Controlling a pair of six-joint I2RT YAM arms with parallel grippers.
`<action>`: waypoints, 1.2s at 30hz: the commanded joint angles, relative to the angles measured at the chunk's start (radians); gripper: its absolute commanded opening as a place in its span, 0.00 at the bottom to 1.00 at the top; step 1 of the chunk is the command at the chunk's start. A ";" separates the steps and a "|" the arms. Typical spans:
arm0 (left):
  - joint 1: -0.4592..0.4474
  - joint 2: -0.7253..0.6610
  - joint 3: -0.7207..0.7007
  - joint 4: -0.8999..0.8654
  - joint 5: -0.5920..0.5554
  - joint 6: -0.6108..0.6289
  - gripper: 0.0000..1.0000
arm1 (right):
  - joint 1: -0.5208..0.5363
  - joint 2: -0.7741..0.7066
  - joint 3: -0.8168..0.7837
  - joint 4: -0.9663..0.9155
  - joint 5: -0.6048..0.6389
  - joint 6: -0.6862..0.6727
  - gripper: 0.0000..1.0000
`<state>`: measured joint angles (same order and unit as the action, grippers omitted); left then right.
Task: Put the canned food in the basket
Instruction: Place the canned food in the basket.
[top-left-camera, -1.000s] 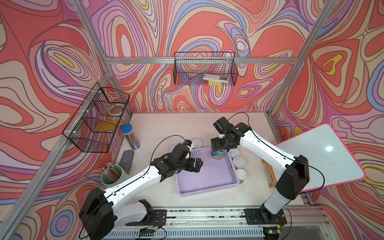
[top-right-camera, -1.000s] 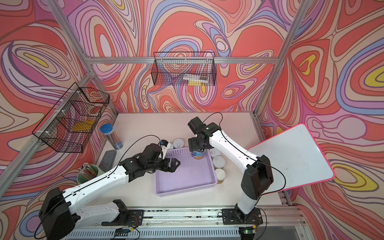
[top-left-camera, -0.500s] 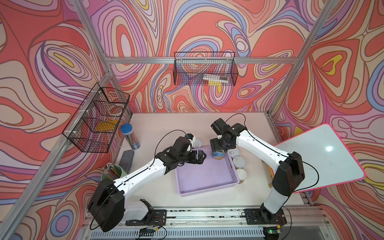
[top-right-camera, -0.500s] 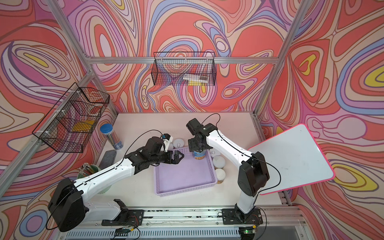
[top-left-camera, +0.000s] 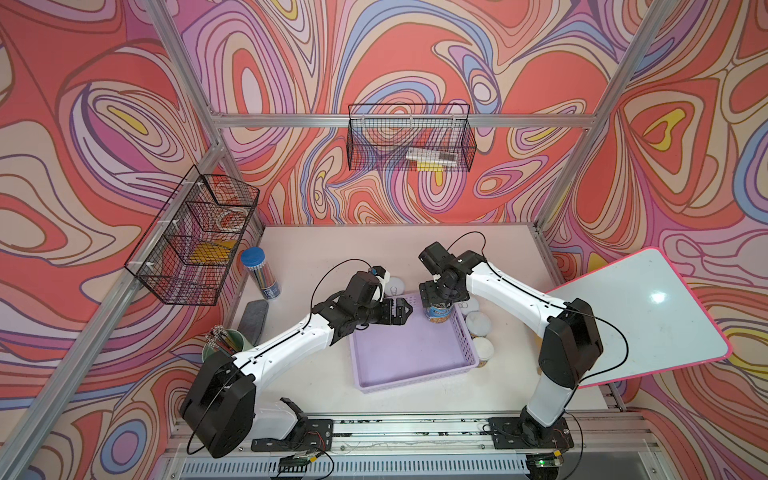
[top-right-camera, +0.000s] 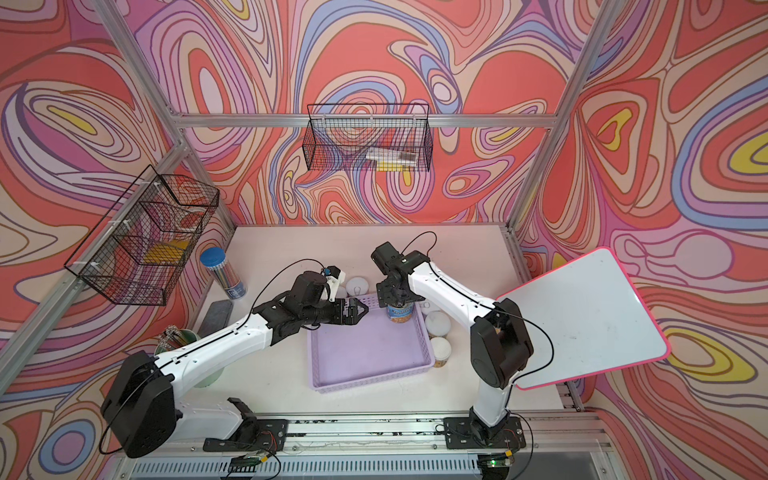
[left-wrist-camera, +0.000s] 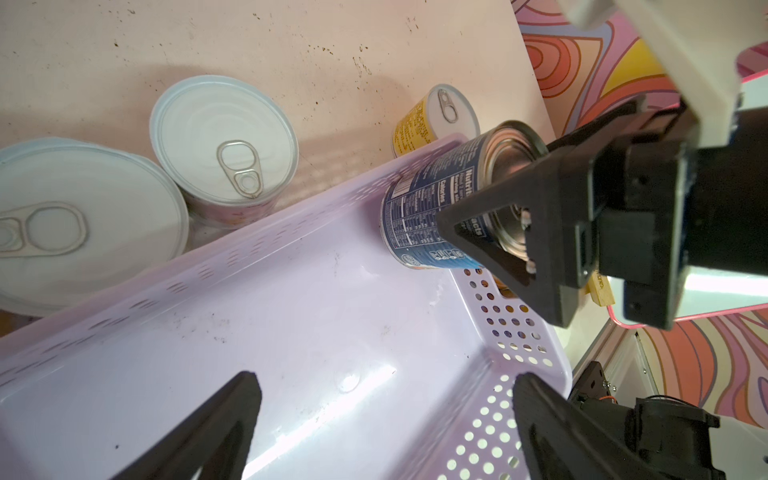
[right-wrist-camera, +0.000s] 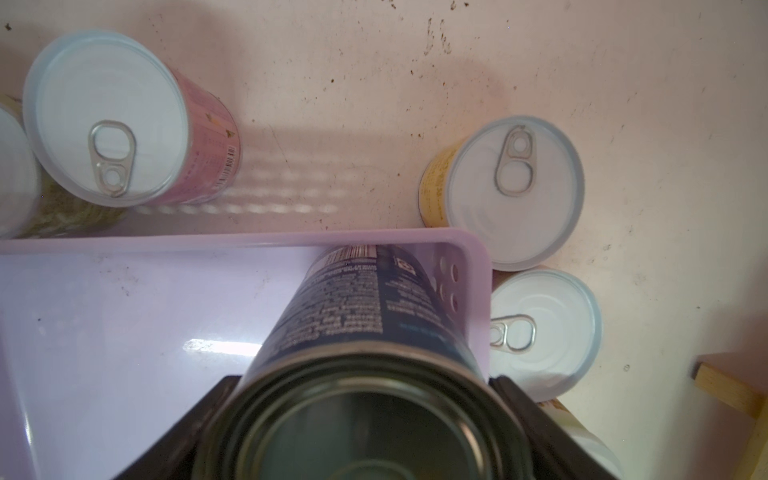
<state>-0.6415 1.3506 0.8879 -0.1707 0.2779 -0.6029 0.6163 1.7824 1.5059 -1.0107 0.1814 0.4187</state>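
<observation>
Barely started: the right gripper (top-left-camera: 436, 302) grasps the blue can (top-left-camera: 437, 318), upright in a corner of the basket (top-left-camera: 399, 351), not yet let go. The left gripper (top-left-camera: 405, 309) hangs open, empty. Small tins (top-left-camera: 478, 323) stand outside, just beside it.

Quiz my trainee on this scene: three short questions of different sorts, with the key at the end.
1. True or false: the left gripper holds a can.
2. Where is the blue-label can? A) at a far corner inside the lilac basket; B) in a wire basket; C) on the whiteboard.
3. Which gripper is closed on that can?

Key: 1 false, it is open and empty over the basket. 2 A. 3 the right gripper.
</observation>
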 joint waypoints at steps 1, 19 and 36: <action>0.005 -0.002 0.017 -0.023 -0.003 0.007 0.99 | -0.004 -0.017 0.000 0.061 0.038 0.013 0.50; 0.005 0.002 -0.003 -0.048 -0.036 0.004 0.99 | -0.017 0.018 -0.070 0.101 0.019 0.015 0.66; 0.005 0.007 0.089 -0.215 -0.141 0.066 0.99 | -0.018 -0.084 -0.047 0.106 -0.061 -0.012 0.98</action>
<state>-0.6415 1.3533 0.9169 -0.3111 0.1814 -0.5751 0.6014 1.7580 1.4372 -0.9260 0.1467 0.4217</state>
